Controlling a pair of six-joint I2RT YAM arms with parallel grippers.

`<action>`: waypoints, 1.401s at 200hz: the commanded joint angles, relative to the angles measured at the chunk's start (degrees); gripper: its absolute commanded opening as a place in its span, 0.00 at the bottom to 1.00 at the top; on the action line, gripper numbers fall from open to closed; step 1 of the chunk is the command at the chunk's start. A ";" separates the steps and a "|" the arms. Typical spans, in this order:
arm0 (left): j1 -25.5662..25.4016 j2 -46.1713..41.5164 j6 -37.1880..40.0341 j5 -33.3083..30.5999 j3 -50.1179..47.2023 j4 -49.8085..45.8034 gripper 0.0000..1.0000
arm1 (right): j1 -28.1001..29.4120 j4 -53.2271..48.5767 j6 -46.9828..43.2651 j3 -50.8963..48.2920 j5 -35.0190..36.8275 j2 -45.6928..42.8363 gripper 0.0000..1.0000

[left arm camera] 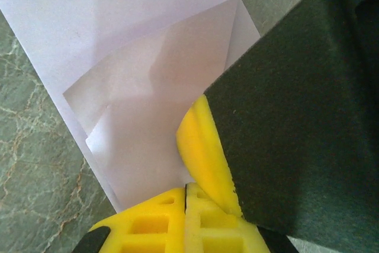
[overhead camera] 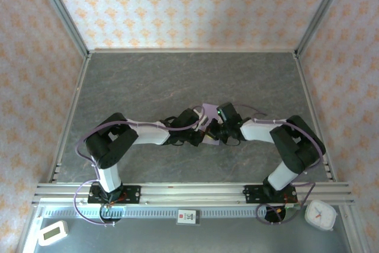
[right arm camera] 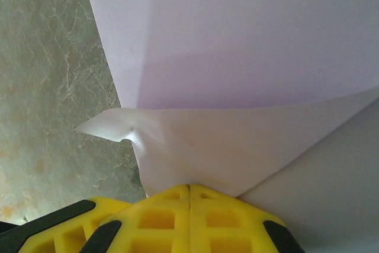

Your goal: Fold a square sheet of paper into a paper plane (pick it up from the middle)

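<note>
The square sheet of paper [overhead camera: 209, 109] lies partly folded on the grey table, mostly hidden under both wrists at the table's middle. In the left wrist view the lavender paper [left arm camera: 136, 87] shows overlapping folded flaps. My left gripper [left arm camera: 185, 189] is shut, its yellow tips resting on the paper's near edge. One yellow finger [left arm camera: 204, 152] of the right gripper presses right beside it. In the right wrist view my right gripper [right arm camera: 189, 188] is shut with its tips against a folded flap of the paper [right arm camera: 237, 140], whose corner is crumpled at the left. In the top view the left gripper [overhead camera: 203, 124] and right gripper [overhead camera: 217, 130] meet.
The grey marbled table [overhead camera: 148, 75] stretches out on all sides of the arms, bounded by patterned walls and metal frame posts. An aluminium rail [overhead camera: 189, 192] runs along the near edge. A white clock [overhead camera: 321, 214] and a small white device [overhead camera: 52, 233] sit below it.
</note>
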 commanded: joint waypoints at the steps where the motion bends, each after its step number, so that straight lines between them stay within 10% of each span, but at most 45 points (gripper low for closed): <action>1: 0.58 1.31 0.56 -1.74 -2.88 -4.74 0.00 | -1.59 -3.24 -0.89 -0.15 4.18 0.31 0.00; 173: 0.52 0.91 -1.12 -1.41 -5.20 -3.01 0.00 | -18.97 -13.35 -14.10 5.81 5.55 1.54 0.00; 280: 0.60 1.22 -1.69 -1.72 -4.89 -3.16 0.00 | -8.34 -6.98 -3.89 6.58 1.93 -3.33 0.00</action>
